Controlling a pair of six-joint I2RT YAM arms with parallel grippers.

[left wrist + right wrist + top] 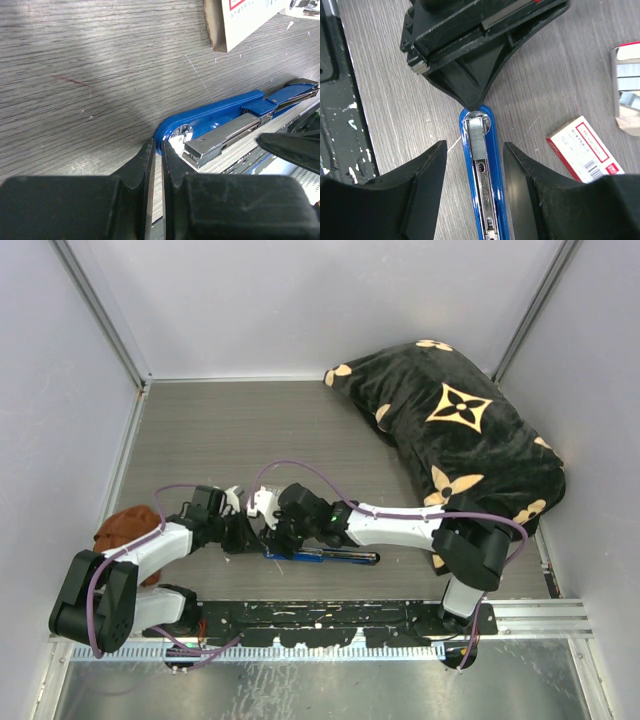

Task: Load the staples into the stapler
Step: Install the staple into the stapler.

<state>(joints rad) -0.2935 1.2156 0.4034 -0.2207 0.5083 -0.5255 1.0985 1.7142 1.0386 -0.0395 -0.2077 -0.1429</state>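
Slim blue desk stapler [483, 185] lies open at 6 o'clock on grey wood-grain table [250, 440]. Small silvery staple block [477, 136] sits in its metal channel, 12 o'clock end. Right gripper [475, 146] fingers wide, straddling it, not touching. Left gripper [158, 150] fingers nearly together, tips against the stapler's rounded end.

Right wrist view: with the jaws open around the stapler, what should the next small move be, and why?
Probably lift the right gripper straight up. Its jaws stand open on either side of the stapler, the staples appear to lie in its channel, and the left gripper, shut, meets the rounded end.
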